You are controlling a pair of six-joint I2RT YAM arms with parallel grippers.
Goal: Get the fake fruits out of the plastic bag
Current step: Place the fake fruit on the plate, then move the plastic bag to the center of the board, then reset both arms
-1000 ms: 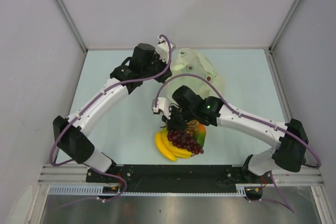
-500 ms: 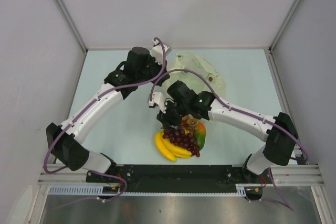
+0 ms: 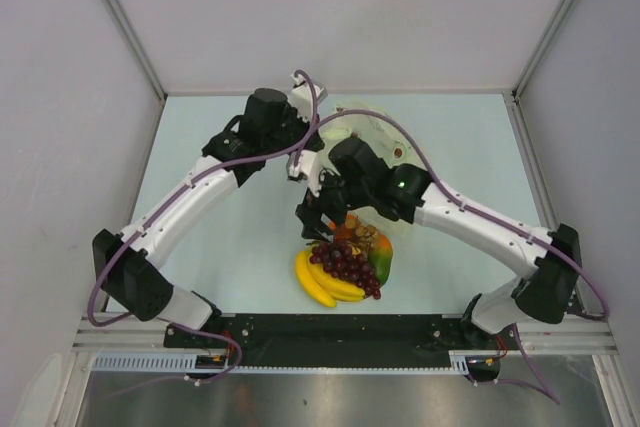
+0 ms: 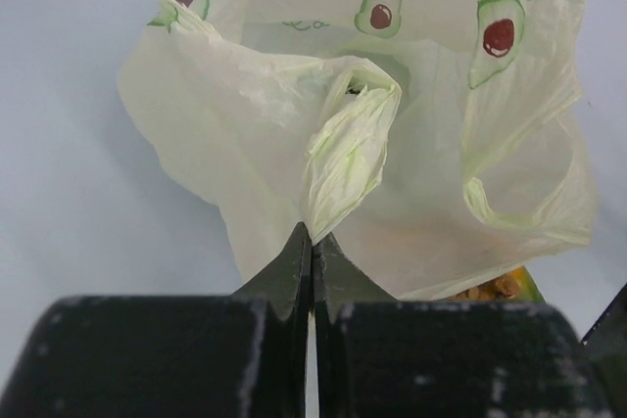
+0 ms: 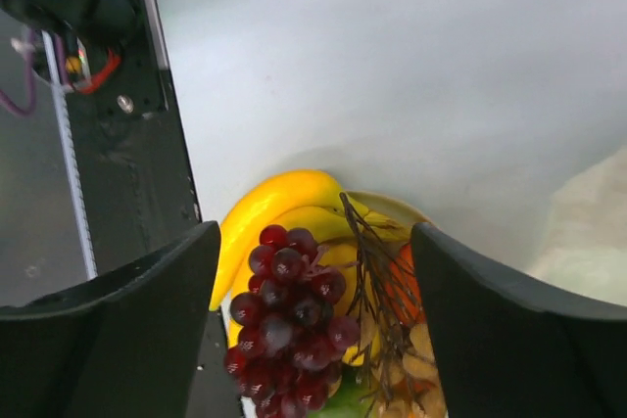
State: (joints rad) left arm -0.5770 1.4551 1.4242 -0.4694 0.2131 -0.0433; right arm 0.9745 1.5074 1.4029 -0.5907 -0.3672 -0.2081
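The pale green plastic bag (image 3: 388, 139) with avocado prints sits at the back of the table, its mouth open (image 4: 411, 115). My left gripper (image 4: 312, 234) is shut on a twisted bunch of the bag's film; in the top view the left gripper (image 3: 316, 143) is at the bag's left side. The fake fruits lie heaped near the front: yellow bananas (image 3: 318, 285), dark red grapes (image 3: 346, 265) and a red-green mango (image 3: 381, 259). My right gripper (image 3: 322, 215) hovers open just above the heap, the grapes (image 5: 289, 325) and bananas (image 5: 269, 208) below its spread fingers, nothing between them.
The fruit heap lies straight on the table, with an orange piece (image 5: 404, 286) and a brown twig on it. The black rail (image 3: 340, 332) with the arm bases runs along the near edge. White walls enclose the table on three sides.
My right gripper has opened and let go of the grape bunch, which now rests on the heap, and has drawn back a little. The left gripper stays shut on the bag.
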